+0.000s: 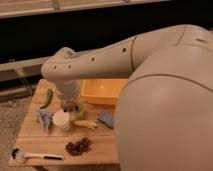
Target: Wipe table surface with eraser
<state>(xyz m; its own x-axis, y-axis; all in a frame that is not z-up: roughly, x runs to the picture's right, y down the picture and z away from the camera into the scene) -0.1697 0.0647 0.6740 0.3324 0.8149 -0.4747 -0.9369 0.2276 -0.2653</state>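
Several hazards: the gripper [70, 106] on the beige robot arm [95, 62] is hanging well above crowded items, among them the white paper cup [61, 120] and a small green fruit [79, 111]; any sweep lower down is risking tipping them or pushing them off the edge.
Gripper state: whether it is released or clenched cannot be told (the wrist is hiding it).
Likely eraser: the blue-grey rectangular block [106, 119] is lying on the table beside the yellow banana [86, 123], apart from the gripper; a grab at the wrong item is looking possible.
Table surface: the pale-wood planked tabletop [100, 145] is sitting beneath the arm, carrying an orange-yellow plastic tub [102, 92], a green curved vegetable [47, 97], a dark grape cluster [77, 146] and a white-handled brush [35, 156].
Room: a dark wall [100, 30] is running behind, with speckled grey floor [10, 117] showing at the left.
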